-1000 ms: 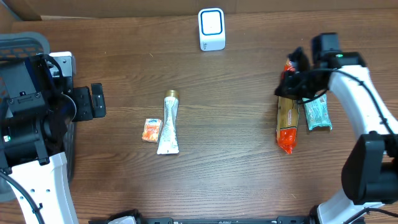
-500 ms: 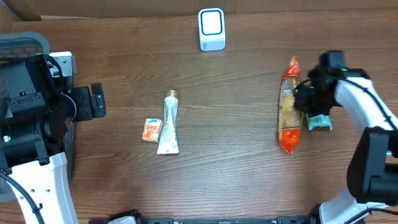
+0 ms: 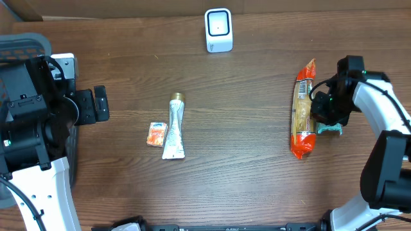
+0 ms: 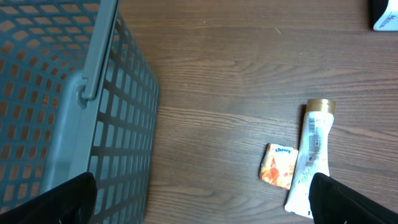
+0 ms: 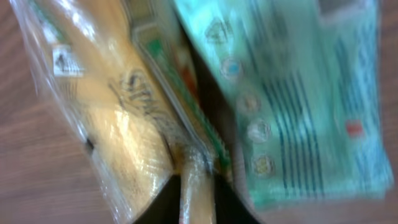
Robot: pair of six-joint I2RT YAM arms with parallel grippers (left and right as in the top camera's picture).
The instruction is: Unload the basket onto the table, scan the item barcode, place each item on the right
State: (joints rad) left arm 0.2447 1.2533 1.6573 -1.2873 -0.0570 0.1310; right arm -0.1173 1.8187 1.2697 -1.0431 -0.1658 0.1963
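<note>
Pasta bag, clear with orange ends, lies flat on the table, right side; white scanner stands upright, far centre.

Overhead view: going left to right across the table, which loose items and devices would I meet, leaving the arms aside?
orange sachet → white tube → barcode scanner → pasta bag → teal packet

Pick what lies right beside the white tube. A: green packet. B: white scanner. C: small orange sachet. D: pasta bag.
C: in the overhead view the small orange sachet lies close beside the white tube, and the other items are far off.
</note>
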